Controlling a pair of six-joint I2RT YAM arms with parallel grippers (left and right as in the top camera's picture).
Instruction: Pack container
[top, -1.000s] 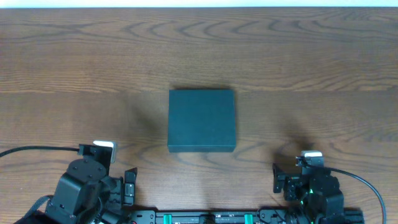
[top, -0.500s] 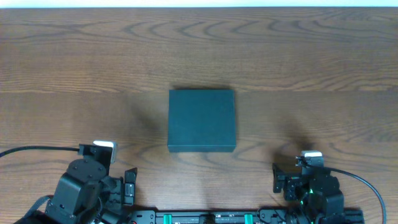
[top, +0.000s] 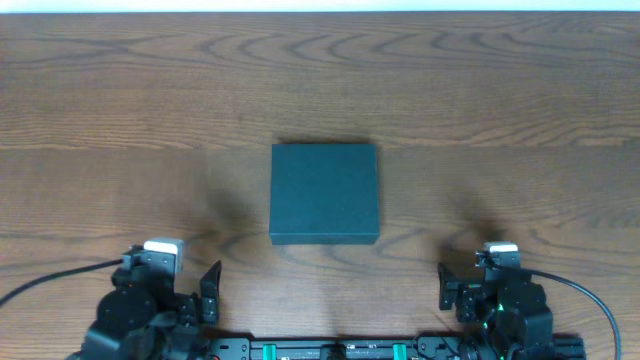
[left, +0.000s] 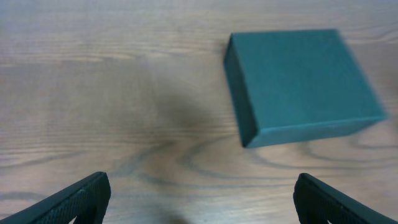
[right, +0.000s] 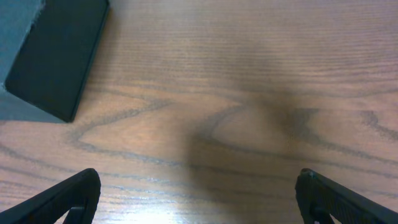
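The container (top: 324, 193) is a dark teal square box with its lid shut, lying in the middle of the wooden table. It shows at the upper right of the left wrist view (left: 301, 84) and at the upper left of the right wrist view (right: 53, 53). My left gripper (left: 200, 198) is open and empty, near the table's front edge, to the left of and nearer than the box. My right gripper (right: 199, 196) is open and empty at the front right, apart from the box. No snack items are in view.
The wooden table (top: 500, 110) stretches bare around the box. Its far edge runs along the top of the overhead view. The arm bases and cables sit along the front edge.
My left arm has shifted slightly, drawing back toward the front edge. The box and the right arm have not moved.
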